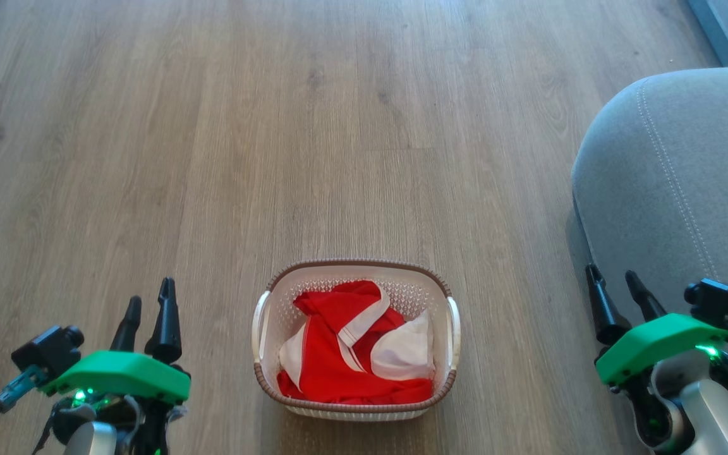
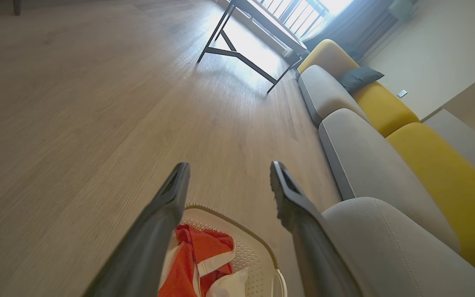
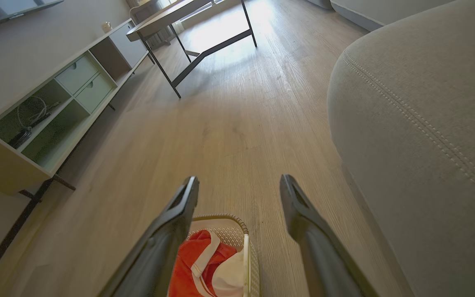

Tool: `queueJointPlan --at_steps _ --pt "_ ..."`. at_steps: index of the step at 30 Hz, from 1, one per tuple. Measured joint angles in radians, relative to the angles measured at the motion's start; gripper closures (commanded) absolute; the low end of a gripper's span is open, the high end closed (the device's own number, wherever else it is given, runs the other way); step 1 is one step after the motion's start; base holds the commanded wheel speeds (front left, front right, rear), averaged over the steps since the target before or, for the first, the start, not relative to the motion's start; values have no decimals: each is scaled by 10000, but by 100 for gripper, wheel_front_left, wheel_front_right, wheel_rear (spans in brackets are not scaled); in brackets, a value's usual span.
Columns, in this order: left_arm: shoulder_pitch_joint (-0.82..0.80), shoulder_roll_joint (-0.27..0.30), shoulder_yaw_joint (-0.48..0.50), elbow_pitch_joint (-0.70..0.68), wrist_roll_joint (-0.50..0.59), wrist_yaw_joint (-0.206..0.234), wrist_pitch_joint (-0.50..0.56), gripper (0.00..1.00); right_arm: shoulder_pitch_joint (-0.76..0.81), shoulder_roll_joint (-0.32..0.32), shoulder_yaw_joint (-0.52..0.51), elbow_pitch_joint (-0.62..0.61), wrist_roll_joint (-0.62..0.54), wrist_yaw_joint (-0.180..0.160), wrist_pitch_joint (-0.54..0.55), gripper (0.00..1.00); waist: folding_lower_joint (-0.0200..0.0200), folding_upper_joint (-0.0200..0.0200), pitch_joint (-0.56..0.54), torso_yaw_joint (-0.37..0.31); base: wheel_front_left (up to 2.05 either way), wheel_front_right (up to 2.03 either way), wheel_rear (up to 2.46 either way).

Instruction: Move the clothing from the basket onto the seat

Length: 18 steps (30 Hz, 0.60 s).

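Note:
The red clothing (image 1: 345,354) with white bands lies crumpled inside the cream basket (image 1: 261,328), which stands on the wood floor in front of me. The grey seat (image 1: 680,183) rises at the right, its rounded corner and stitched seam toward me. My left gripper (image 1: 149,300) hovers open to the left of the basket, empty. My right gripper (image 1: 615,281) hangs open to the right of the basket, against the seat's front edge, empty. In the left wrist view the clothing (image 2: 196,255) and basket (image 2: 258,264) sit low between the fingers; the right wrist view shows the clothing (image 3: 198,264) likewise.
A black-legged table (image 3: 188,66) stands farther down the floor. A low white cabinet (image 3: 52,111) with open shelves lines one wall. More grey seats and yellow backrests (image 2: 439,173) of the sofa run along the other side, with a dark cushion (image 2: 359,78).

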Motion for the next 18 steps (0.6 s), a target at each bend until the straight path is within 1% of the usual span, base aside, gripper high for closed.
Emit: queueJointPlan --at_steps 9,18 --pt "-3 -2 178 -69 1310 -88 -301 0 -98 -518 633 -347 -558 0 -257 0 0 0 74 -44 0 0 0" --pt "-8 2 253 -127 2612 -167 -527 0 -114 -936 867 -606 -1312 0 -531 0 0 0 161 -75 0 0 0"
